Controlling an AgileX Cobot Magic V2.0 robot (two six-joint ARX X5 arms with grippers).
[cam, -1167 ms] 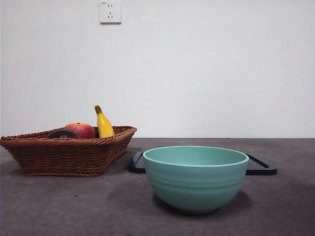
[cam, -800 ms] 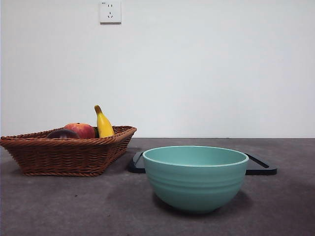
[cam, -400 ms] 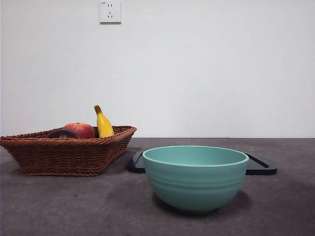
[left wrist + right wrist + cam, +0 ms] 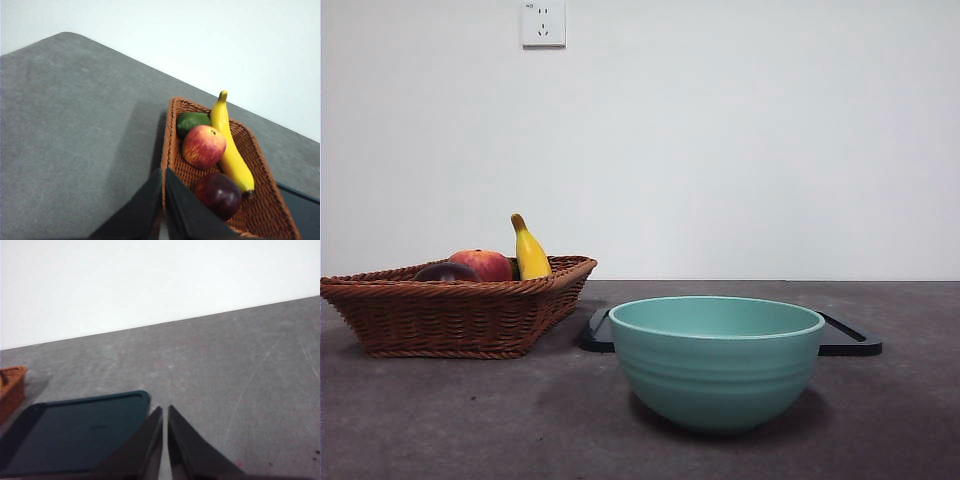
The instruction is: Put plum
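**Plum at rest in the wicker basket, both grippers closed and empty**

The plum [image 4: 218,195] is seen lying in the brown wicker basket [image 4: 450,315], at the left of the grey desk [image 4: 470,420] in the front view. It is flanked by a red-orange apple [image 4: 203,146] and a yellow banana [image 4: 228,145], with a green fruit [image 4: 192,121] tucked at the basket's far end. A teal bowl [image 4: 716,362] is set in the foreground, and a dark tray [image 4: 75,432] is laid flat behind it. The left gripper [image 4: 164,200] is held back from the basket, short of it, jaws pressed together on nothing. The right gripper [image 4: 164,437] is held high and back from the tray, its jaws likewise closed and empty. Neither arm is shown in the front view.
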